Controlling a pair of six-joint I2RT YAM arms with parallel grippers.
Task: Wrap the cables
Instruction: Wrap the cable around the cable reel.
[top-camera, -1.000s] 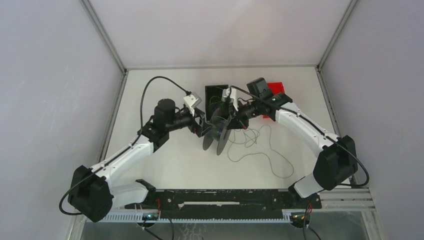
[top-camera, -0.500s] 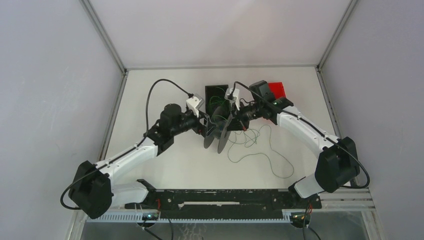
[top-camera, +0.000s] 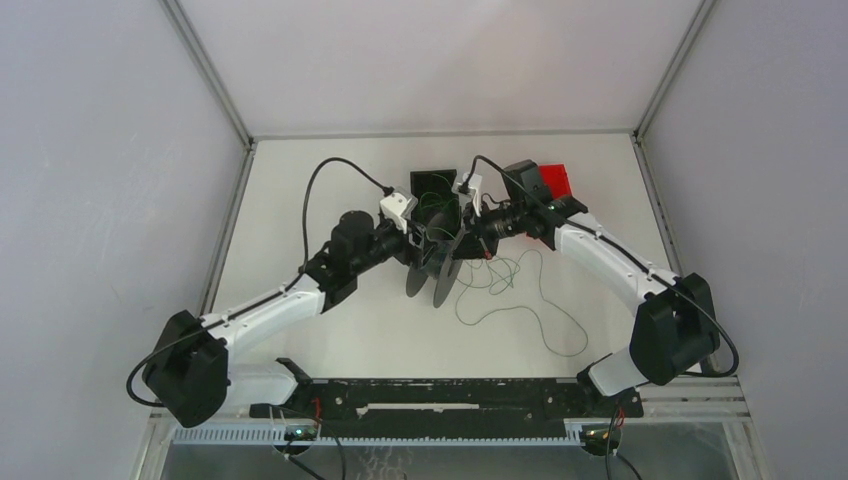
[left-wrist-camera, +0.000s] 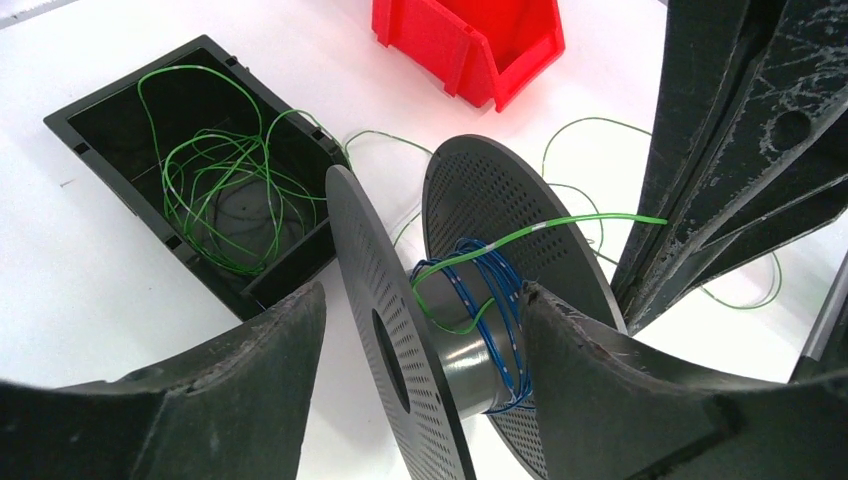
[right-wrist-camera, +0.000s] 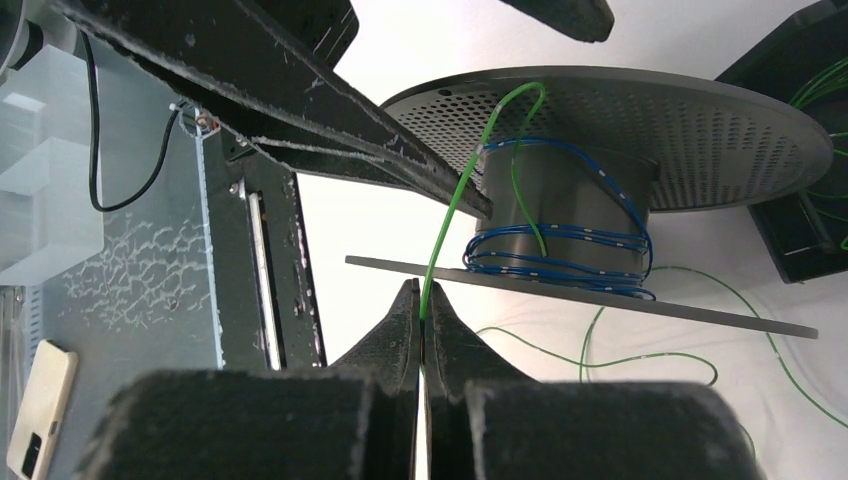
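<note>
A black spool (top-camera: 440, 265) with two perforated flanges stands on edge mid-table. Blue wire is wound on its hub (left-wrist-camera: 478, 345). A thin green cable (right-wrist-camera: 455, 200) runs in a slack bend from the hub into my right gripper (right-wrist-camera: 421, 290), which is shut on it just beside the spool. More of the green cables lie in loose loops on the table (top-camera: 510, 290) and in the black bin (left-wrist-camera: 215, 190). My left gripper (left-wrist-camera: 425, 295) is open and straddles the near flange: one finger (left-wrist-camera: 250, 370) stands outside it with a gap, the other (left-wrist-camera: 600, 380) sits against the blue windings.
An open black bin (top-camera: 433, 190) sits just behind the spool. A red bin (top-camera: 553, 180) stands to its right, behind the right arm. A black rail (top-camera: 440, 395) runs along the near table edge. Grey walls close in the left and right sides.
My left arm has reached farther right toward the spool and its jaws have narrowed a little. The right gripper stays shut on the green cable.
</note>
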